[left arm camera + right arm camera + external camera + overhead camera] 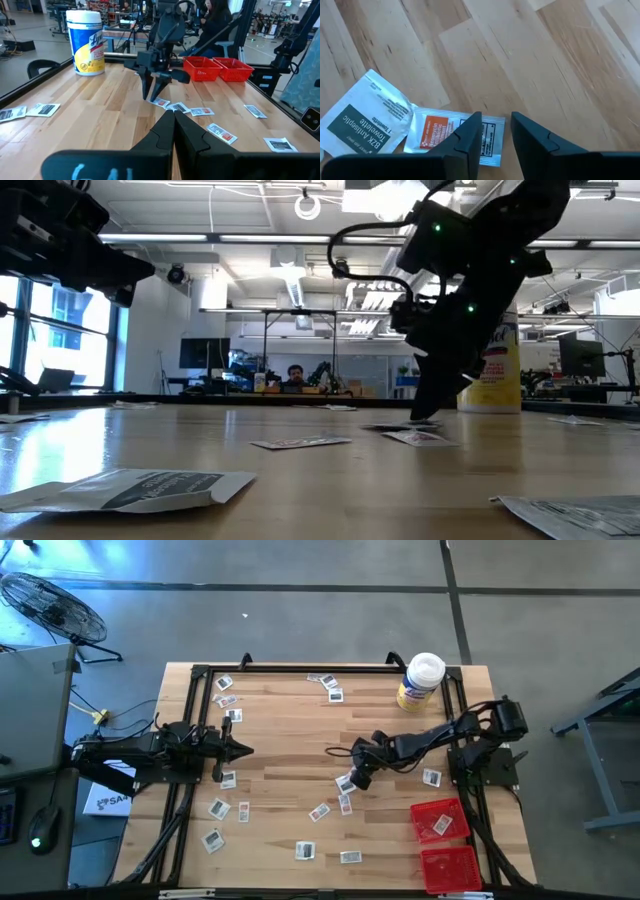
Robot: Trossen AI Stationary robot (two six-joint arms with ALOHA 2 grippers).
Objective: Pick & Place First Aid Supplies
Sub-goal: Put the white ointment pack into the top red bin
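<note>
The right gripper [352,780] stands low over the middle of the pale wooden plank worktop [290,755], its fingers [470,137] parted by a narrow gap and holding nothing. Beneath them lies a small flat white packet with an orange label [455,137], its edge overlapping a white-and-green towelette packet [367,120]. Further flat white packets [230,805] lie scattered across the worktop. The left gripper [243,751] waits at the left side, fingers closed and empty.

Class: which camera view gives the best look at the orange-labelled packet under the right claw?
The right wrist view: the orange-labelled packet fills the foreground, print visible, with the right claw open just above it. The high view shows only a small white patch at the claw. The left wrist view shows it flat and distant; the low view barely shows it.
</note>
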